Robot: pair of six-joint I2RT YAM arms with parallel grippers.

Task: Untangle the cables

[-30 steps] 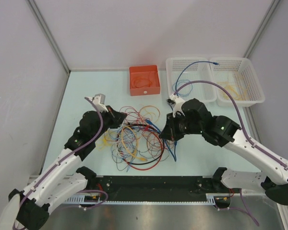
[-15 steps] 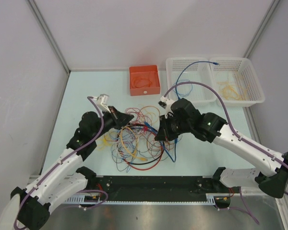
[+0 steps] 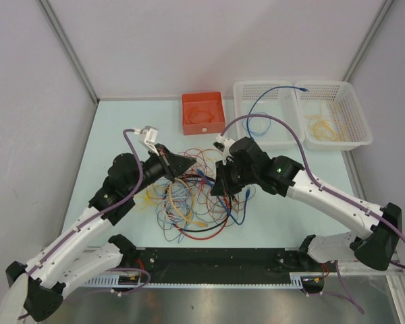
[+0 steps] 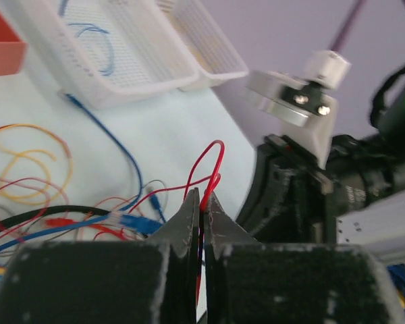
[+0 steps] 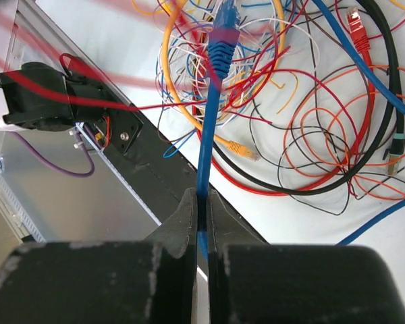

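cables mid-frame may knot tighter if you pull: left pincer clamps a red wire, right pincer a blue cable, both threaded through the rest.

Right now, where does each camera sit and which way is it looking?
Top camera: above and behind, looking down on the table and the cables; left arm and right arm show.
Left wrist camera: on the left arm, looking past the left pincer, shut on a red cable, toward the white baskets and the right arm.
Right wrist camera: on the right arm, looking down past the right pincer, shut on a blue cable, at the cables.
Shared: top and left wrist both show the baskets.
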